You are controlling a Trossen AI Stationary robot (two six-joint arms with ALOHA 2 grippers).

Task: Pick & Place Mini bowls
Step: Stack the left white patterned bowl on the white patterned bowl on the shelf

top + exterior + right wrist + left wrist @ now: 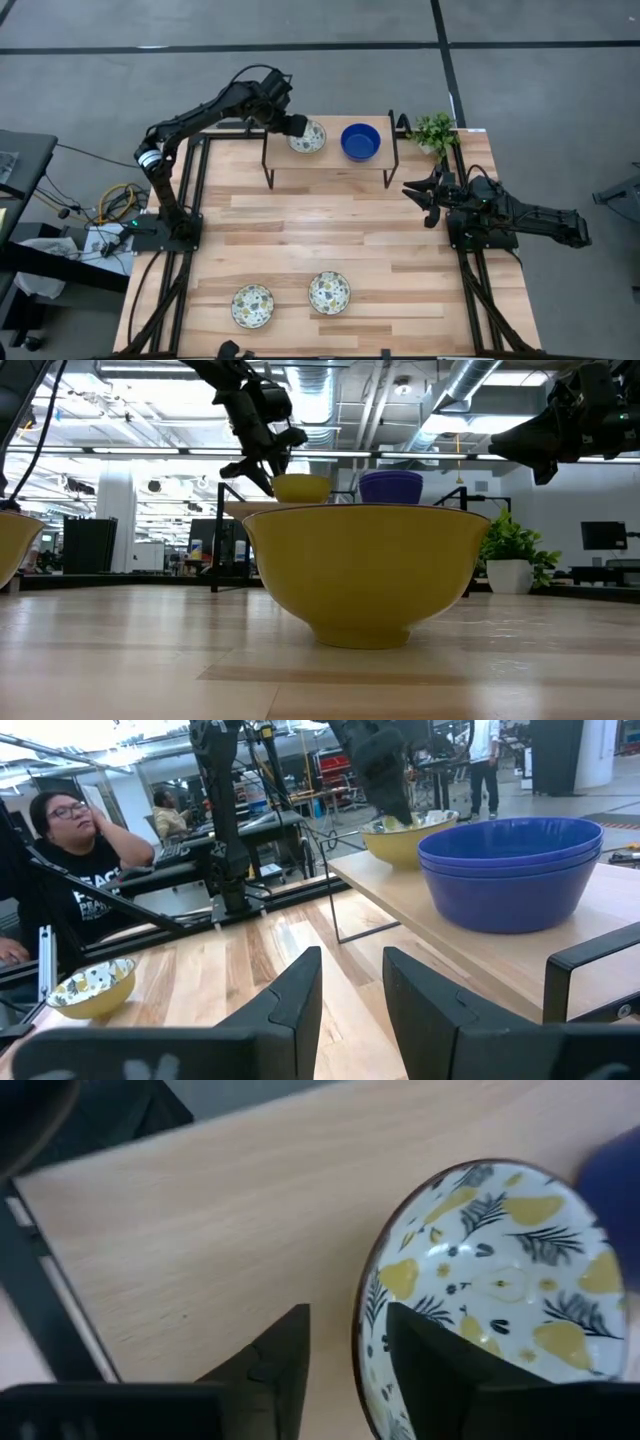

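Note:
A patterned mini bowl (309,137) (500,1270), yellow outside (300,488), sits on its base on the raised wooden shelf (330,160) at the far edge. My left gripper (299,127) (345,1320) is open over its rim, one finger inside and one outside. Beside it stands a stack of cobalt blue bowls (360,141) (510,865), three rims showing. Two more patterned bowls (252,305) (329,292) rest on the table near its near edge. My right gripper (425,195) (350,965) waits open at the table's right side. My left gripper straddles the patterned bowl's rim (362,1315) on the side toward the shelf's left end, slanting down from the left. Bare wood shows between the outer finger (285,1355) and the rim. Whether the inner finger (425,1350) touches the bowl, I cannot tell.
A small green plant (434,130) stands at the far right corner next to the shelf's black legs (392,150). A person (75,850) sits beyond the table's left side. The table's middle (320,230) is bare wood.

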